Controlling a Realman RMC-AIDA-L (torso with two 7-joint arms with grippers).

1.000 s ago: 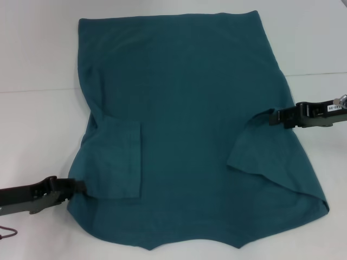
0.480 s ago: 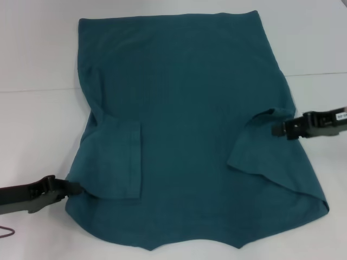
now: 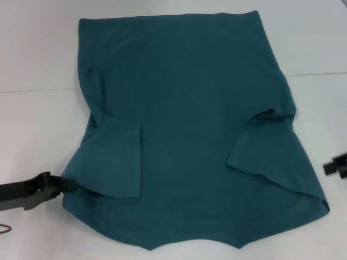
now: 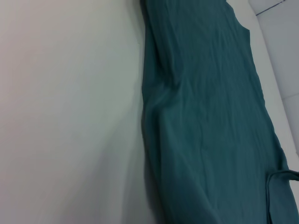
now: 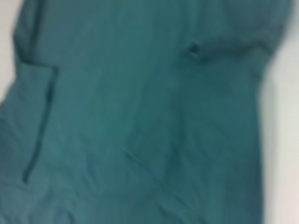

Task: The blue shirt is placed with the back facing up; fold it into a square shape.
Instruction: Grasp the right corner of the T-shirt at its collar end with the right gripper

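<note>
Left claw (image 3: 68, 184): low over the table's near left part, tip touching the left edge of the blue shirt (image 3: 190, 124) just beside the folded-in left sleeve (image 3: 116, 157). My fingers pinch the cloth.

Right claw (image 3: 332, 166): at the table's right edge, only its dark tip in view, apart from the shirt's right side. Its opening I cannot tell.

Blue shirt: one item, dark teal, plain side up, spread flat over the middle of the white table (image 3: 32, 124). A straight hem lies toward the far edge; the curved, notched end lies toward the near edge. Both sleeves are turned inward onto the body, the left one lying as a neat rectangular flap, the right sleeve (image 3: 260, 146) as a slanted flap with a bunched crease at its upper end.

Left wrist view: the shirt (image 4: 210, 121) runs lengthwise beside bare table, softly wrinkled.

Right wrist view: cloth (image 5: 140, 112) fills nearly everything; the left sleeve's seam (image 5: 39, 126) shows.
</note>
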